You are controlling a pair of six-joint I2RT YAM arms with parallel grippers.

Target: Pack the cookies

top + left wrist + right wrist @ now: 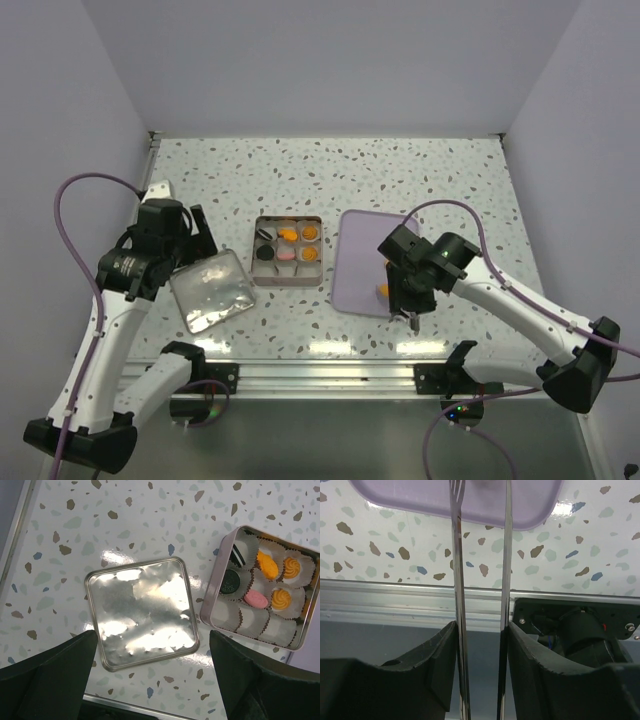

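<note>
A square tin (262, 276) (212, 595) holds paper cups with three orange cookies (281, 599), a pink cookie (256, 598) and two black cookies (230, 581). One orange cookie (383, 291) lies on the lilac tray (362, 245) (420, 495), close to its near edge. My right gripper (408, 300) (480, 625) is shut on metal tongs (457, 555), right beside that cookie; the tong tips reach over the tray's near rim. The left gripper (192, 238) (152, 680) hangs wide open above the tin's lid (210, 290) (142, 612), holding nothing.
The silver lid lies flat on the speckled table, left of the tin. An aluminium rail (320, 372) (395, 602) runs along the table's near edge, just on the near side of the right gripper. White walls enclose the table on three sides.
</note>
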